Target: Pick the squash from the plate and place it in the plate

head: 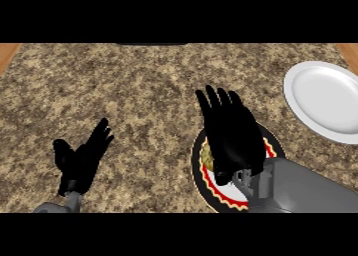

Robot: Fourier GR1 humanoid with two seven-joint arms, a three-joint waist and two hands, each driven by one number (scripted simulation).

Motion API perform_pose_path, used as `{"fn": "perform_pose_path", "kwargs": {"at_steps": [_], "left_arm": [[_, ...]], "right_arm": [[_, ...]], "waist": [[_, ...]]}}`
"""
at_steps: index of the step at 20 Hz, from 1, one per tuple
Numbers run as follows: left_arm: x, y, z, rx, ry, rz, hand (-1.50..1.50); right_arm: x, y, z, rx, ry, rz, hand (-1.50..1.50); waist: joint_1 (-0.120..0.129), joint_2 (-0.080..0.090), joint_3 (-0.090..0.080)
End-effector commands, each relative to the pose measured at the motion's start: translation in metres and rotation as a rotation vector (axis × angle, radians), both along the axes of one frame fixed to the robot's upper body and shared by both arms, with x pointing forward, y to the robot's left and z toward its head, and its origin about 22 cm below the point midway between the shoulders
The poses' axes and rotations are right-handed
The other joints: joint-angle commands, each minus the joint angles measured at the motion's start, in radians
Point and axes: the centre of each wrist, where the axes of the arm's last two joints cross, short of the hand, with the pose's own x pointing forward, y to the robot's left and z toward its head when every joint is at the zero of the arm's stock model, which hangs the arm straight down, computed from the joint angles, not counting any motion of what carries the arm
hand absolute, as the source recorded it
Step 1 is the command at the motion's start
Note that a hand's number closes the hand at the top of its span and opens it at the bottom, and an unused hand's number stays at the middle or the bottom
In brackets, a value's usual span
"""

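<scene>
The right robot hand [230, 132] hovers with fingers straight and spread over the dark-rimmed plate [200, 175], likely lining up on the squash [208, 157], which is mostly hidden beneath it. The white plate [326, 100] lies to its far right. The left robot hand [82, 157] rests open.

Right hand [230, 132]: fingers straight, spread over the dark plate [199, 172], hiding most of it.
Dark plate: black rim, red ring, near right of the counter [123, 90].
Squash [208, 157]: a yellowish sliver at the hand's left edge, on that plate.
White plate [337, 107]: far right, bare, apart from the dark one.
Left hand [80, 160]: open, fingers up, lower left.
</scene>
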Motion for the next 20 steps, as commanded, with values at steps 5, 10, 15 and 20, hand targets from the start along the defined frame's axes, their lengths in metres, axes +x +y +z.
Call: {"fn": "perform_pose_path", "kwargs": {"at_steps": [5,10,15,20], "left_arm": [[-0.011,0.004,-0.012,0.01,0.059,0.01,0.0],[-0.01,0.004,-0.009,0.009,0.074,-0.001,0.0],[-0.009,0.012,-0.002,0.01,0.072,0.006,0.0],[-0.018,-0.003,-0.018,0.0,0.072,0.017,0.0]], "right_arm": [[-0.018,0.022,-0.052,-0.134,0.106,-0.166,-1.5],[-0.007,0.04,-0.067,-0.11,0.165,-0.18,-1.5],[-0.008,0.036,-0.064,-0.119,0.155,-0.202,-1.5],[-0.006,0.04,-0.08,-0.229,0.117,-0.226,-1.5]], "waist": [[-0.011,0.004,-0.003],[-0.002,0.007,-0.002],[-0.008,0.005,-0.002],[-0.008,0.004,-0.003]]}}
